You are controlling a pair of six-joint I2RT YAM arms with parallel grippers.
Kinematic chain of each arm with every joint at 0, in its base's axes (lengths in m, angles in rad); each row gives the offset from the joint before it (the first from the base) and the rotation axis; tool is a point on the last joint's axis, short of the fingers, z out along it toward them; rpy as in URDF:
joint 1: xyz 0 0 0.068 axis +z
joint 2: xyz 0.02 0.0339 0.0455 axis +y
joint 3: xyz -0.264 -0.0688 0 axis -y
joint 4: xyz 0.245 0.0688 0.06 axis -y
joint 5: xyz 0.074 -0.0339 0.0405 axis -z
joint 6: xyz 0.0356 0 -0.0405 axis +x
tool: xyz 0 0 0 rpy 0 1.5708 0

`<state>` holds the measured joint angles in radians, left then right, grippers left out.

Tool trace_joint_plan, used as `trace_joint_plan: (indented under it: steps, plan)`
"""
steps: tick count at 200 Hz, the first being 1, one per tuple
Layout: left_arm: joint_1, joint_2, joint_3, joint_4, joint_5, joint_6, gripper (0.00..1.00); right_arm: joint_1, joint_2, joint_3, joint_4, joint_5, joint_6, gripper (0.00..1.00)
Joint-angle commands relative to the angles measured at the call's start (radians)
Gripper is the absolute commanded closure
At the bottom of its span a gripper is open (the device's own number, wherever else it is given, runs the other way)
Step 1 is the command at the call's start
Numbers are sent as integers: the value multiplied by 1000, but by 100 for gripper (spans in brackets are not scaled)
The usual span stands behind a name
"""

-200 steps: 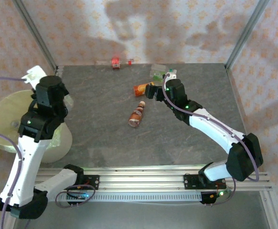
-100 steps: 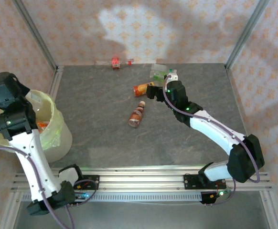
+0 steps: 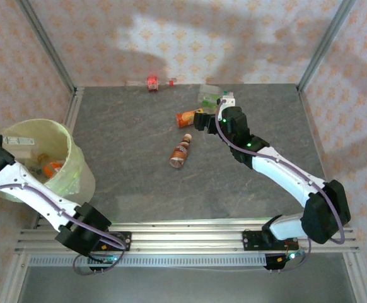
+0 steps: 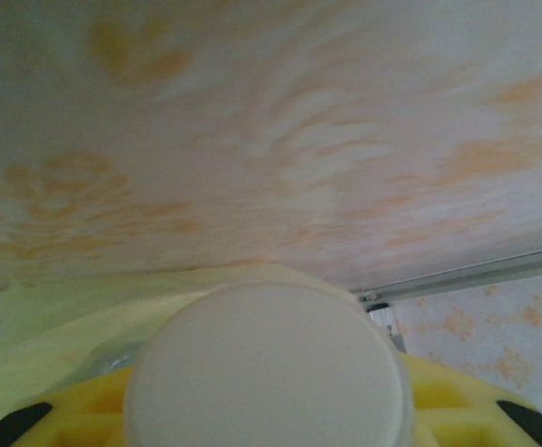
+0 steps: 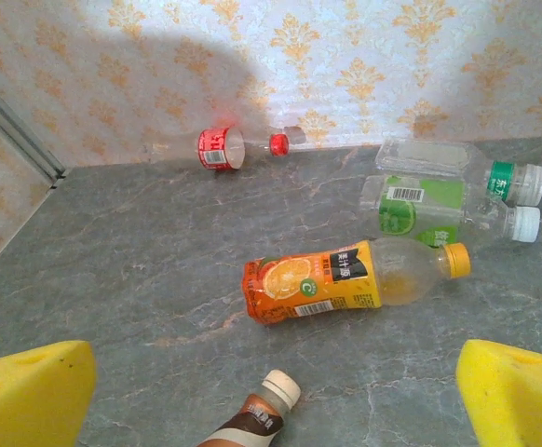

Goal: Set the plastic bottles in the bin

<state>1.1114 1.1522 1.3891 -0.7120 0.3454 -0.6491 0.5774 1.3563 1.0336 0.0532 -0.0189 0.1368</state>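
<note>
Since left arm [image 3: 32,189] swung outward, left claw [image 4: 266,424] clamps white-ended bottle [image 4: 266,358], right claw [image 5: 276,377] wide.

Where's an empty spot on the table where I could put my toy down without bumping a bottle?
There is a big bare stretch of table between the bin and the brown bottle. More bare table lies right of the right arm, toward the far right corner. Crowded at the back middle: orange bottle, two green-labelled bottles, red-labelled bottle.
</note>
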Motion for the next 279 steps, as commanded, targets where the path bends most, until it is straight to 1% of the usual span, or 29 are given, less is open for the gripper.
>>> trace_joint_plan:
  steps: [1,12,33,42,60,81,132,167,188,201,221,233,242,255,279]
  plan:
    - [7,-15,-19,62,78,-79,59,4,-8,-5,26,-8,-19,1]
    - [6,-9,-19,39,80,-97,47,5,-8,-4,25,-7,-20,1]
    - [3,-15,-33,38,103,-132,31,4,-11,-13,44,-18,-24,1]
    - [-6,-23,-38,49,104,-138,27,4,-12,-15,49,-27,-22,1]
    - [-35,-38,-21,34,72,-125,20,4,-12,-16,48,-54,-21,1]
    - [-71,-46,1,22,45,-110,17,4,-18,-18,45,-66,-9,1]
    - [-158,-58,10,28,34,-91,12,3,-24,-15,10,-52,-7,1]
    - [-232,-32,27,-4,-22,-45,10,2,-26,-14,-5,-40,1,1]
    - [-247,-10,16,-9,-26,-47,10,2,-25,-14,-14,-37,6,1]
    - [-276,-9,15,0,-17,-44,10,1,-25,-10,-21,-42,7,1]
    - [-366,-19,48,-18,-42,-21,9,1,-23,-7,-27,-40,15,1]
    - [-450,-39,70,-41,-116,-13,9,1,-20,-8,-23,-34,24,1]
    - [-540,-66,73,-37,-191,-1,8,2,-19,-9,-15,-28,33,1]
    - [-676,-101,69,-26,-303,9,4,1,-19,-14,-3,-10,48,1]
    - [-929,-116,63,-5,-450,23,1,0,-19,-25,22,31,74,1]
